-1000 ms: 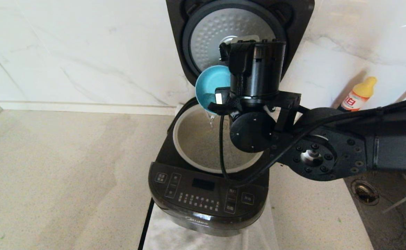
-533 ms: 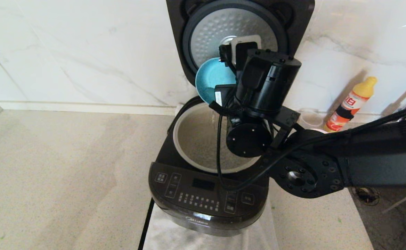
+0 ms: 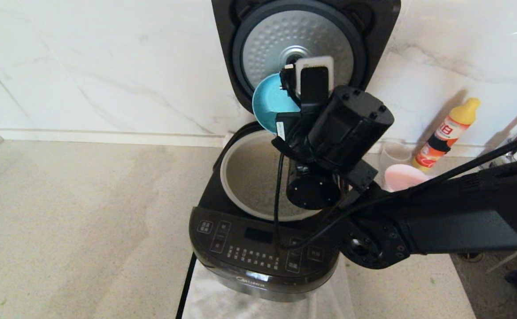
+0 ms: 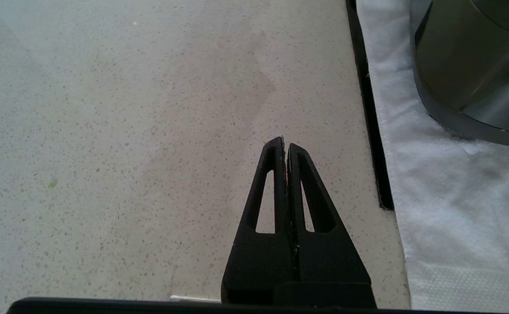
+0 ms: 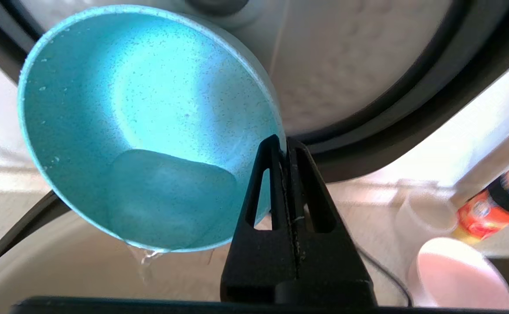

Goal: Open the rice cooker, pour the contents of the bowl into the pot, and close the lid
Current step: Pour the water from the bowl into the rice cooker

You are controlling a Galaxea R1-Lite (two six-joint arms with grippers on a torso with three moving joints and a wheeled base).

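Note:
The black rice cooker [image 3: 258, 252] stands open, its lid [image 3: 305, 40] upright at the back with the silver dimpled disc facing me. The pale pot [image 3: 249, 177] lies exposed below. My right gripper [image 3: 290, 86] is shut on the rim of a turquoise bowl [image 3: 271, 102], tipped steeply above the pot's far edge. In the right wrist view the bowl [image 5: 141, 126] holds a little water that dribbles off its low rim, and the gripper [image 5: 284, 146] pinches the rim. My left gripper [image 4: 284, 141] hangs shut over bare counter beside the cooker's base [image 4: 472, 78], out of the head view.
A pink cup [image 3: 401, 176], a clear cup [image 3: 393, 155] and an orange bottle with a yellow cap [image 3: 451, 126] stand at the right by the wall. A white cloth [image 4: 455, 209] lies under the cooker. A flat black strip [image 3: 187, 283] runs along the cloth's left edge.
My right arm's wrist has rolled and its elbow dropped, swinging the bowl slightly up and back toward the lid. The pink and clear cups have come into view behind the arm.

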